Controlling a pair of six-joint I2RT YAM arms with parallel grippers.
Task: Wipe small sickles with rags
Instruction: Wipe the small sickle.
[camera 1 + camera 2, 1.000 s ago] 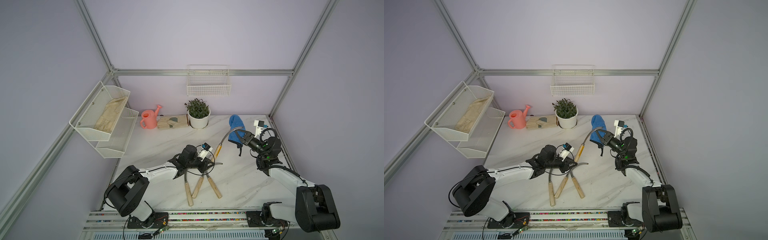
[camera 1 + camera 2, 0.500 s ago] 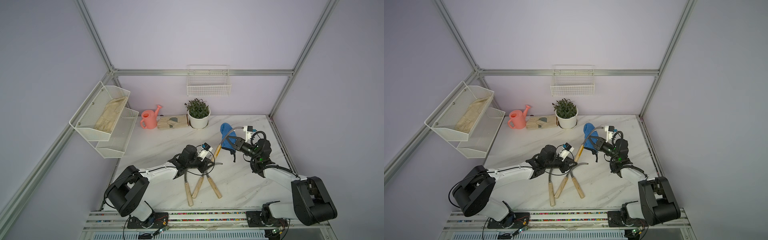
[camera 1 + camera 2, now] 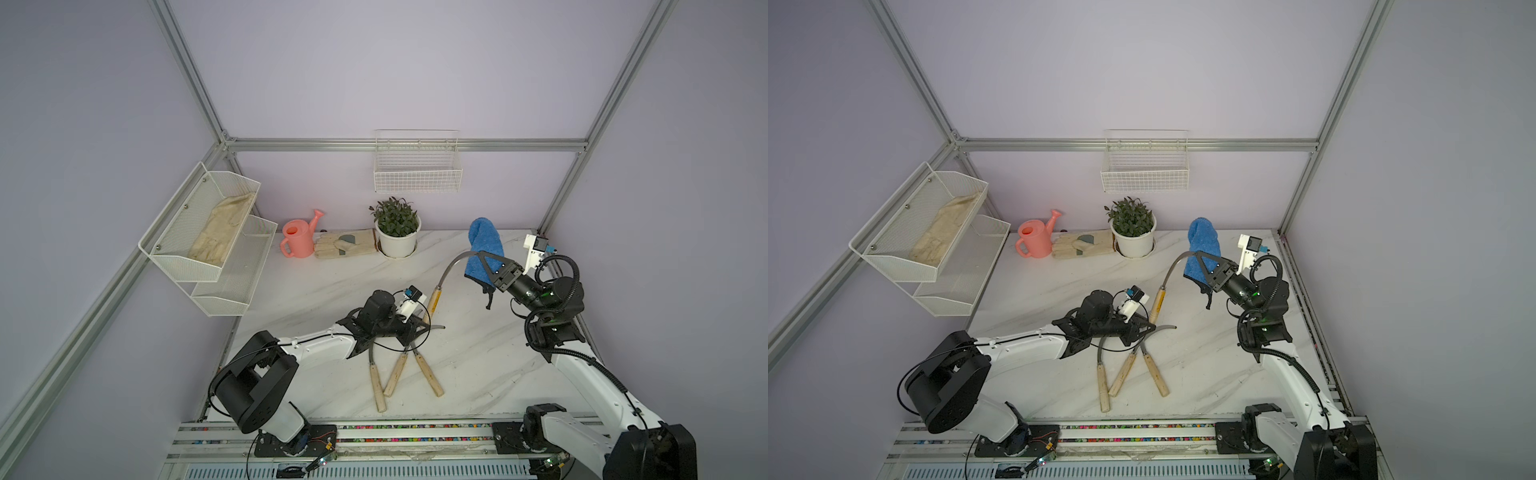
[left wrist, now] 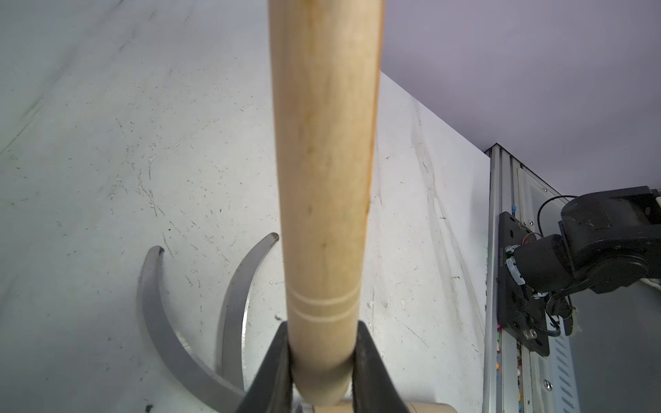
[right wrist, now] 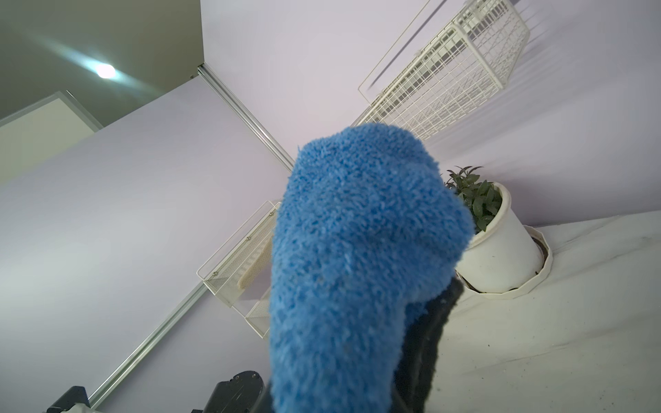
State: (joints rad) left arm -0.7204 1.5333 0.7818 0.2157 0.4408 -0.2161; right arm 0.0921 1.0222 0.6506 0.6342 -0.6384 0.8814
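Lying on the marble table near its front edge, three small sickles fan out. Pale handles point near, and the blades run under the left arm's wrist. One blade tip pokes out to the right.

Just beyond, the left gripper is clamped narrow on the butt end of the fourth sickle. That sickle is lifted off the table, its handle tilting up and far-right. Its grey blade arcs right to the blue rag; the tip is hidden there.

The right gripper is pinched tight on the rag's lower part, holding it upright above the table on the right side. Black trim hangs below.

Along the far edge, left to right: a pink watering can, a beige glove flat on the table, and a white pot holding a green plant.

On the left wall is a two-tier mesh shelf, with a second beige glove in the upper tier. A white wire basket hangs on the back wall above the pot.
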